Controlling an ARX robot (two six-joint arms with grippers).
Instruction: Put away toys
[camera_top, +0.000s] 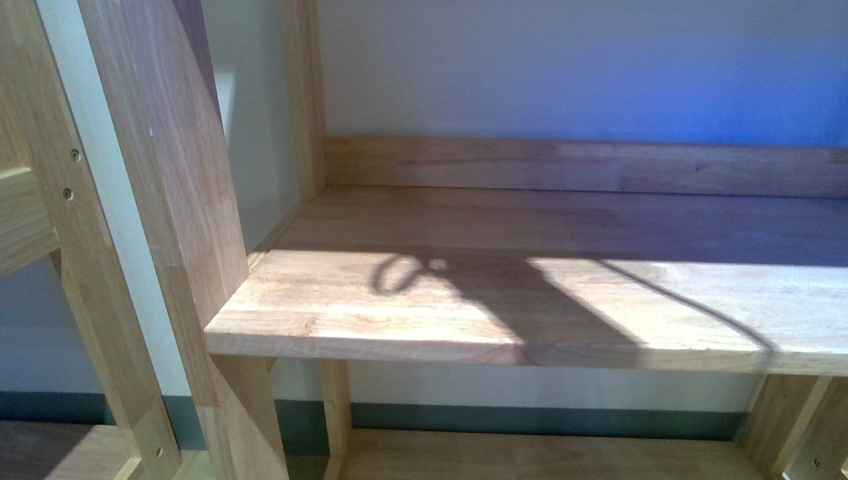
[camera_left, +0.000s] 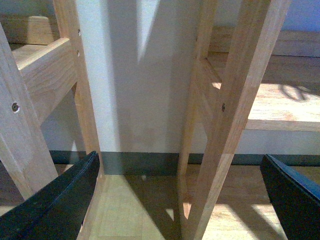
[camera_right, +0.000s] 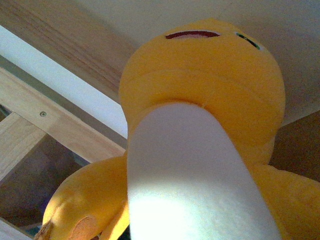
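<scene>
Filling the right wrist view at very close range, an orange-yellow plush toy (camera_right: 200, 95) shows its cream-white underside (camera_right: 195, 190), a thin dark-red mouth line (camera_right: 192, 34) and a pinkish paw pad (camera_right: 82, 229), with pale wooden rails (camera_right: 60, 125) and a white wall behind it. Whether the right end effector is clamped on the toy cannot be told, since none of its fingers appear in any view.

From the left wrist camera, the left end effector (camera_left: 182, 200) stands with its two dark fingers (camera_left: 55, 205) wide apart and nothing between them, facing the slanted uprights (camera_left: 235, 115) of a light wooden shelf unit against a white wall with a dark baseboard (camera_left: 140, 162).

Seen from the front, a sunlit wooden shelf surface (camera_top: 560, 290) carries only a long slanting shadow (camera_top: 530, 300) with a looped outline at its end; a raised back rail (camera_top: 600, 165) runs behind it, and a lower shelf (camera_top: 540, 455) sits beneath. Neither arm nor the toy appears in this view.
</scene>
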